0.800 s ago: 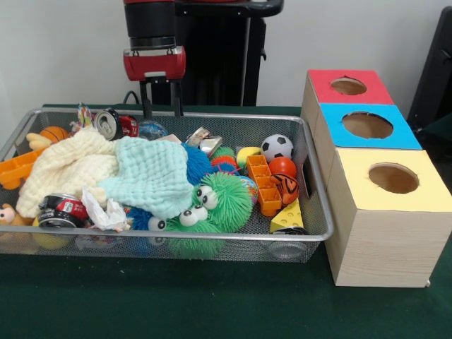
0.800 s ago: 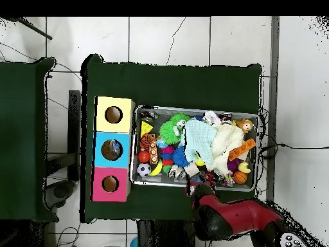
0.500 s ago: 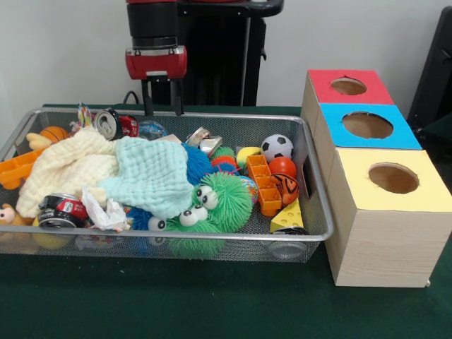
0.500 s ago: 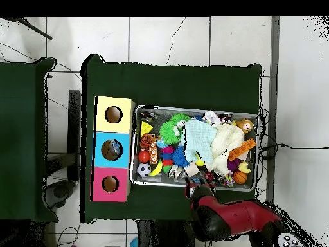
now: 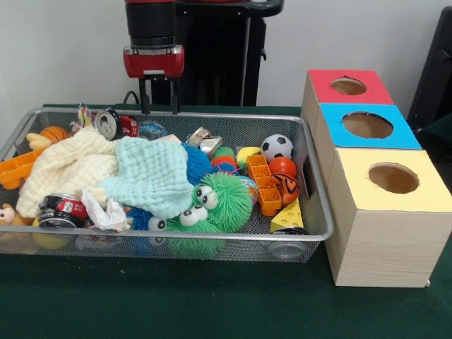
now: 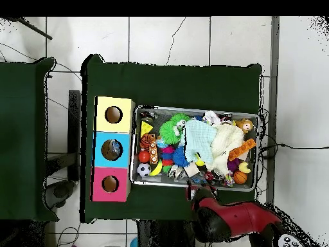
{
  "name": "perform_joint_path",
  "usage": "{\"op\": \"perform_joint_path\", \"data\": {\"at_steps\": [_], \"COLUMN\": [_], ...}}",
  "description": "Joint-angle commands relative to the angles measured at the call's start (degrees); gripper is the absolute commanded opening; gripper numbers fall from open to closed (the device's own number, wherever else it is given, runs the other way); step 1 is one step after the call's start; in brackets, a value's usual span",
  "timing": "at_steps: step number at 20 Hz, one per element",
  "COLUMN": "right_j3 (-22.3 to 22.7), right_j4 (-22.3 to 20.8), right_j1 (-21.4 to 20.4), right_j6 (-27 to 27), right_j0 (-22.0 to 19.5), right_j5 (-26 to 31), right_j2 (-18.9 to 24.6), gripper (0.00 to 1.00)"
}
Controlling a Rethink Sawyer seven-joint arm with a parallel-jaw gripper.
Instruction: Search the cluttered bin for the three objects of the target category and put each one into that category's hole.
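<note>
My gripper (image 5: 159, 107) hangs open and empty over the far rim of the wire mesh bin (image 5: 314, 185), just to the right of a crushed can (image 5: 109, 123). The overhead view shows the gripper (image 6: 191, 187) at the bin's lower edge. Inside the bin, a mint cloth (image 5: 152, 173) and a cream cloth (image 5: 67, 169) cover part of the pile. Beside them lie green fuzzy toys with eyes (image 5: 222, 198), a soccer ball (image 5: 277, 146), an orange ball (image 5: 282, 166), a tiger-striped ball (image 5: 284, 188), a cheese wedge (image 5: 287, 215), orange blocks (image 5: 260, 180) and a small basketball (image 5: 54, 133).
Three wooden boxes with round holes stand to the bin's right: a red-topped box (image 5: 348, 86), a blue-topped box (image 5: 367, 125) and a yellow-topped box (image 5: 393, 178). A second can (image 5: 60, 210) and crumpled paper (image 5: 106, 212) lie at the bin's near left. Green cloth (image 5: 212, 304) covers the table.
The gripper has shifted only slightly over the bin's far rim and stays open. Nothing in the bin has moved.
</note>
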Motion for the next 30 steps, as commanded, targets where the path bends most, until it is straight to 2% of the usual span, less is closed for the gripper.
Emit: {"op": "perform_joint_path", "data": {"at_steps": [1, 13, 21, 30], "right_j3": [-2.1, -1.9, -4.8, -6.3], "right_j4": [-0.6, -1.3, -4.5, -4.9], "right_j1": [2.2, 1.6, 5.0, 6.8], "right_j6": [0.4, -2.5, -0.1, 1.1], "right_j0": [-2.2, -5.7, -2.9, -1.3], "right_j5": [5.1, 6.9, 2.4, 0.8], "right_j2": [0.9, 3.0, -1.9, -3.7], "gripper": [1.0, 1.0, 1.0, 1.0]}}
